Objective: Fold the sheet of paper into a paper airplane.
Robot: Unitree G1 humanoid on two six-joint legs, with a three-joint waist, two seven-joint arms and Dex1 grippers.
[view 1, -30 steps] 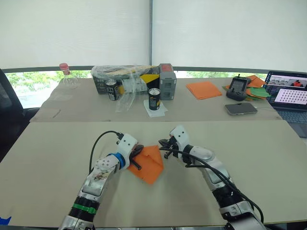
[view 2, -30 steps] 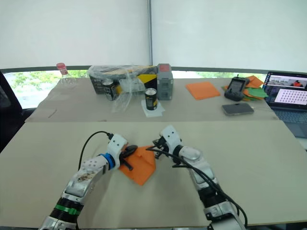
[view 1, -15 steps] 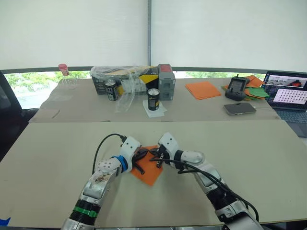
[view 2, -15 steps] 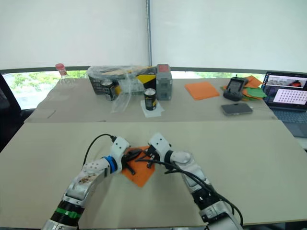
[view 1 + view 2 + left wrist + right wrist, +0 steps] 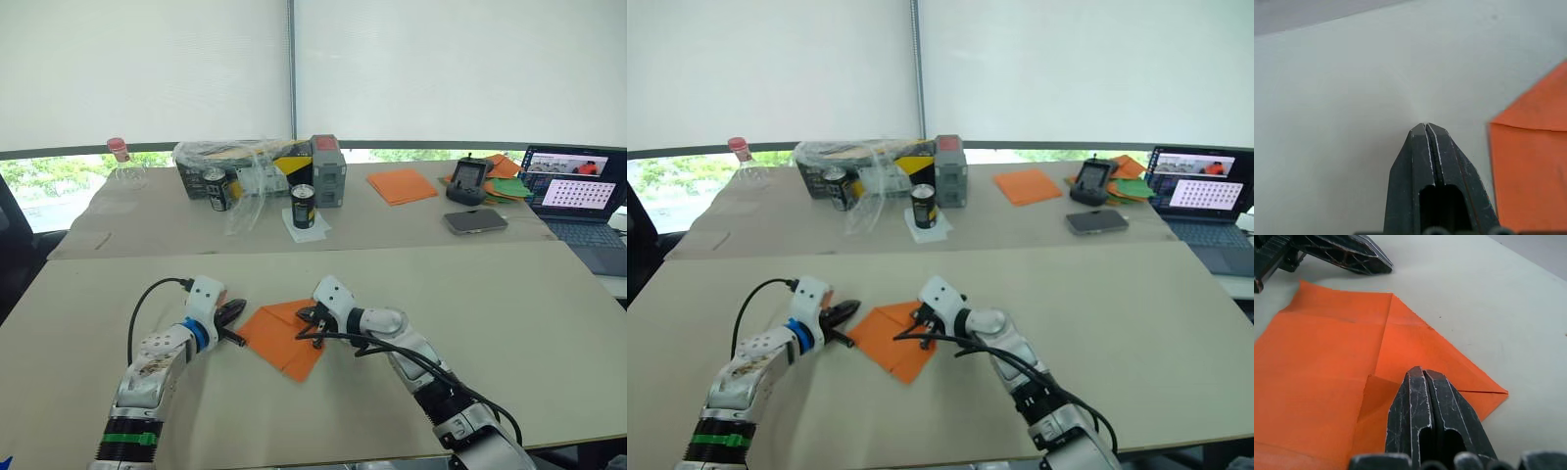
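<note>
We see the sheet of paper (image 5: 282, 333) lying flat on the near table (image 5: 509, 323), partly folded, with creases and one corner turned in toward its middle; our right gripper (image 5: 1422, 374) rests on top of it near the side facing our right arm, its two black fingers pressed tight together with nothing between them, the tips sitting just at the edge of the small turned-in flap; our left gripper (image 5: 1425, 128) lies just beside the sheet's opposite edge, over bare table, apart from the paper by a narrow gap, its fingers likewise clenched shut on nothing; the sheet thus sits between the two grippers, closer under the right one; on the far table stand a dark can (image 5: 303, 206), a wrapped box (image 5: 235, 164), a stack of orange sheets (image 5: 402, 185), a phone (image 5: 476, 220) and a laptop (image 5: 573, 196).
</note>
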